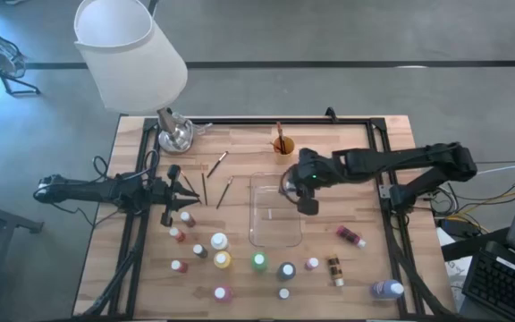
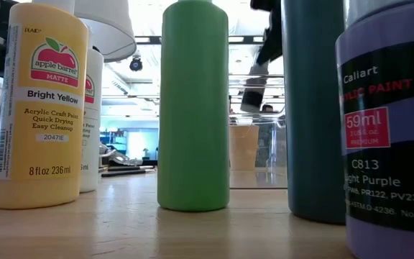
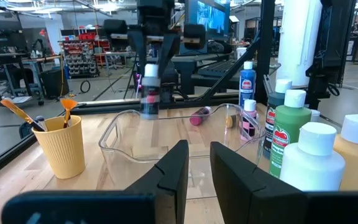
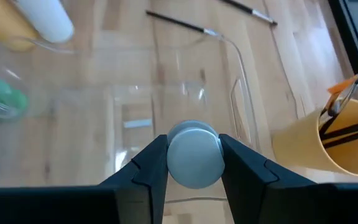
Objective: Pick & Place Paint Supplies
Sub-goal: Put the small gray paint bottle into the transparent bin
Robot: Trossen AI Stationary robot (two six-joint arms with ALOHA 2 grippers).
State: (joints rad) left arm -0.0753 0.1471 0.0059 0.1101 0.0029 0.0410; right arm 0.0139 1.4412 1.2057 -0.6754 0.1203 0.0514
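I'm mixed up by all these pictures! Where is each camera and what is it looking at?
High view: above the table, looking straight down; both arms show, left gripper, right gripper.
Low view: at table-top height, looking across past the green bottle; an arm hangs behind.
Left wrist view: on the left arm, facing the clear tray; its own fingers show.
Right wrist view: on the right arm, looking down; its fingers clamp a bottle with a white cap.
Shared: both wrist views show the orange cup.

My right jaws, dark, grip a grey-white cap [image 4: 194, 154]. Orange cup [image 4: 328, 144], clear tray [image 1: 275, 212], pale wood tabletop [image 1: 365, 206], yellow bottle [image 2: 40, 104], green bottle [image 2: 194, 106].
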